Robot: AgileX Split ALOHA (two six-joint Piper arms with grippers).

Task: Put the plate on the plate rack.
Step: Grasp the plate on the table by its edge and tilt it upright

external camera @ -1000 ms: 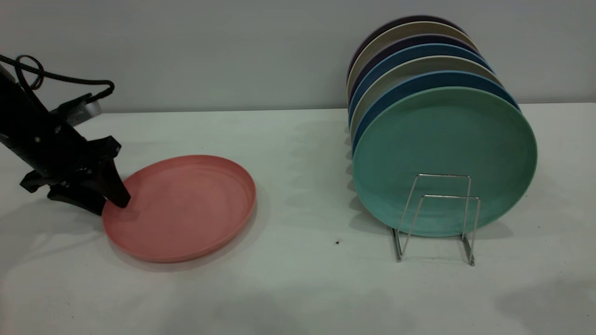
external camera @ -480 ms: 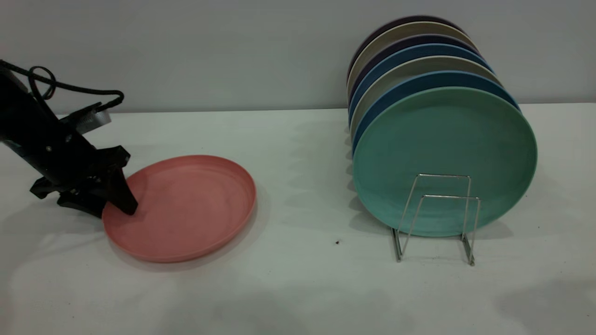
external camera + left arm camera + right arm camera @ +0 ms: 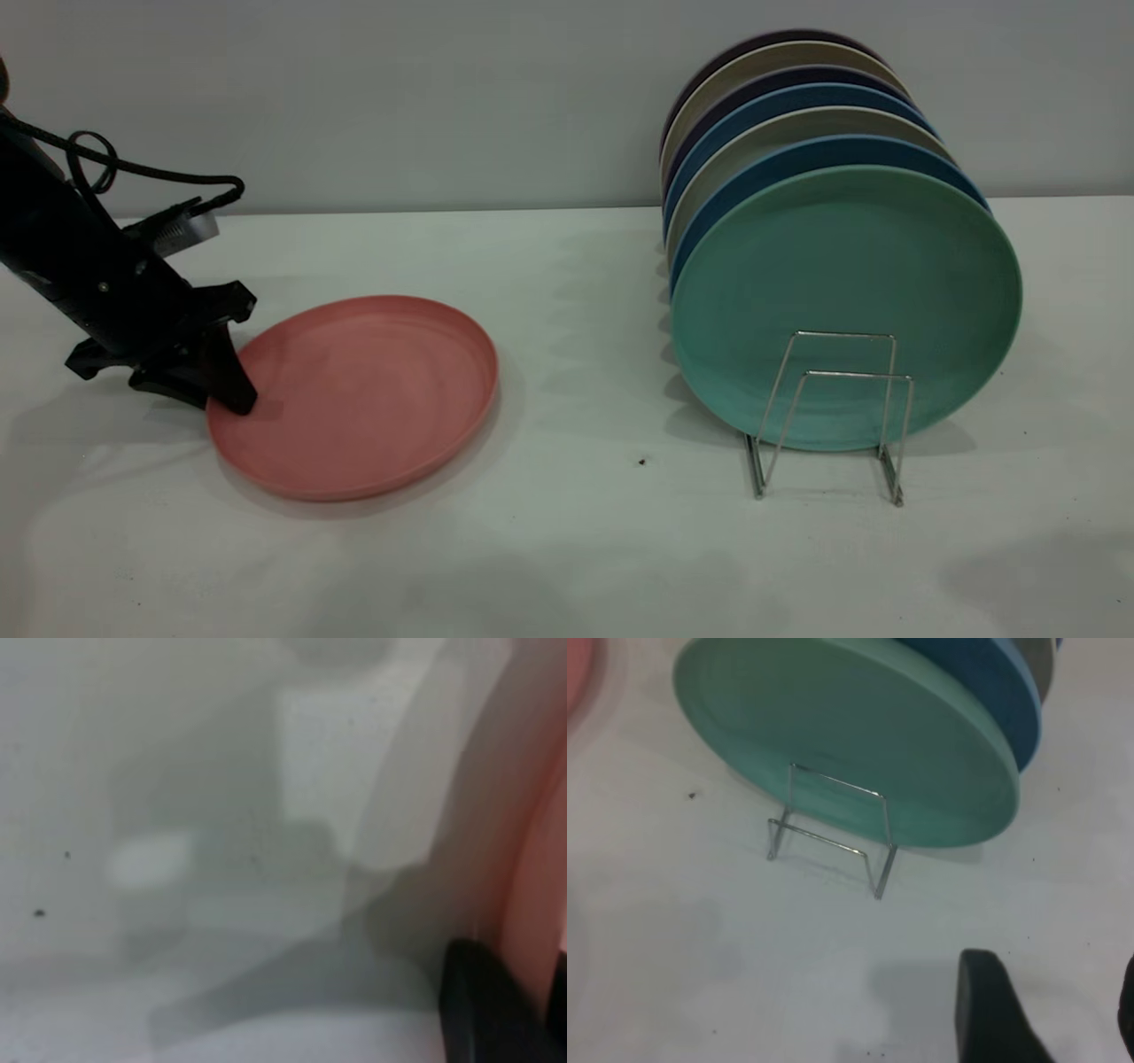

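The salmon-pink plate (image 3: 363, 399) lies flat on the white table at the left. My left gripper (image 3: 221, 399) is at its left rim, one finger on the plate's inside and the other outside, shut on the rim. In the left wrist view a black finger (image 3: 483, 1005) lies against the pink plate (image 3: 540, 895). The wire plate rack (image 3: 846, 374) stands at the right, with two free loops in front. My right gripper (image 3: 1061, 1014) hovers open over bare table near the rack (image 3: 837, 782); it does not show in the exterior view.
A teal-green plate (image 3: 842, 266) stands upright in the rack, with blue, beige and dark plates (image 3: 780, 111) lined up behind it. A wall runs along the table's back edge. A dark speck (image 3: 640, 461) lies between plate and rack.
The left gripper moved a little to the right and its finger stayed on the plate's rim. The pink plate shifted slightly right with it. The rack and its plates stayed still.
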